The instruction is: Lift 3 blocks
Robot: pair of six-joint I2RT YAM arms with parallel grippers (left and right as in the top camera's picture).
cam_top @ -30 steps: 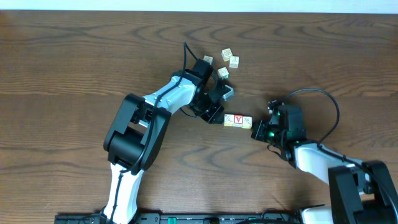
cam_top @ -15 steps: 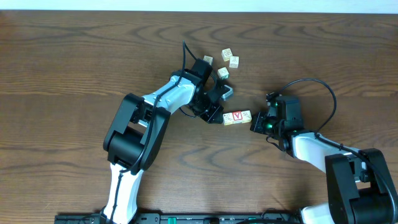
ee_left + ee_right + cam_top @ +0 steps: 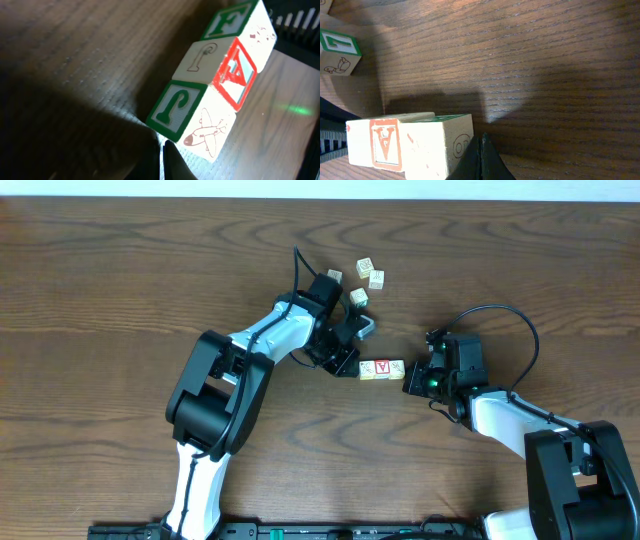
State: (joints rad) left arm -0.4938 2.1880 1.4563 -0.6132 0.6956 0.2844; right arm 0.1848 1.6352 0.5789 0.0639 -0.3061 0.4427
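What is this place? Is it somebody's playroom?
Probably a robot test bench, not a playroom. Two robot arms with trailing cables stand at a plain wooden table, and between them lies a row of alphabet blocks for practice.

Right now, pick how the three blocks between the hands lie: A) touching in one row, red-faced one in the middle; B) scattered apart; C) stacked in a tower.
A: the blocks form one touching row, with the red-faced block in the middle.
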